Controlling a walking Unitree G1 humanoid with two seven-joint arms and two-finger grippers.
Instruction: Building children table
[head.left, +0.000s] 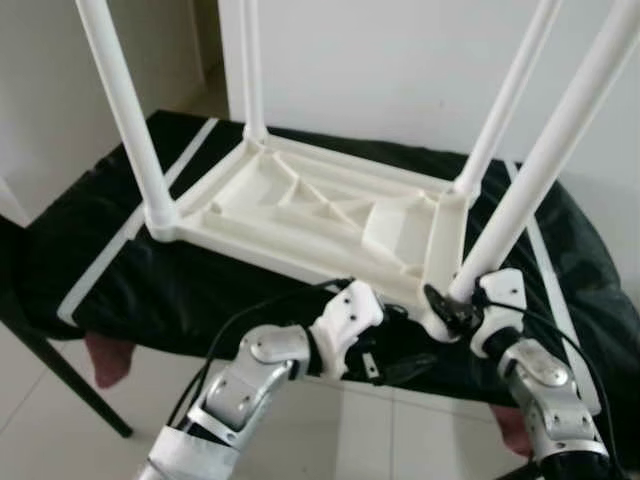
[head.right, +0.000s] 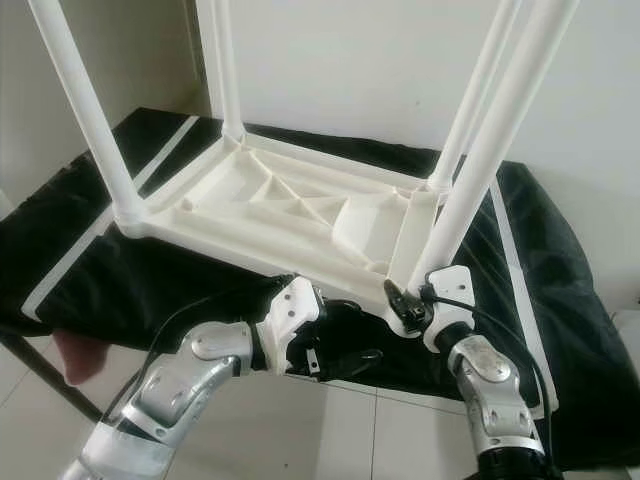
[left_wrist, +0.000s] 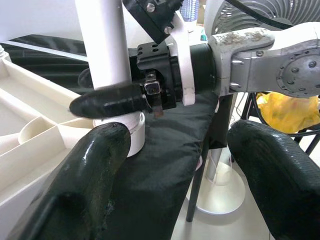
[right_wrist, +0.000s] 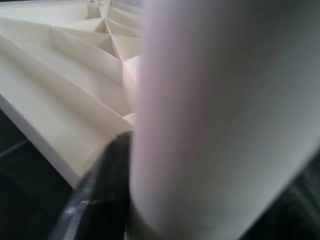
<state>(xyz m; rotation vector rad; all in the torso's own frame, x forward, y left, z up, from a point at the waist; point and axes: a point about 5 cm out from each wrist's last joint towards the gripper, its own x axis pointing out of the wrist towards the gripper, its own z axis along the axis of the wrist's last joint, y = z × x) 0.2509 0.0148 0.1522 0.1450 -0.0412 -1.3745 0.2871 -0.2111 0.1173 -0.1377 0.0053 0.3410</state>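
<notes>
Right gripper (head.right: 400, 300) fingers clamped around table leg (head.right: 478, 170).

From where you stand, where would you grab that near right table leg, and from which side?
Low on the leg, just above its socket, from the robot's side. It is a smooth upright tube, so fingers can close across it. The right gripper is clamped there.

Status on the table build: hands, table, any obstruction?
Right hand clamped on near-right leg at its socket. Left hand open beside it. Table upside down, four legs up. Nothing blocking.
</notes>
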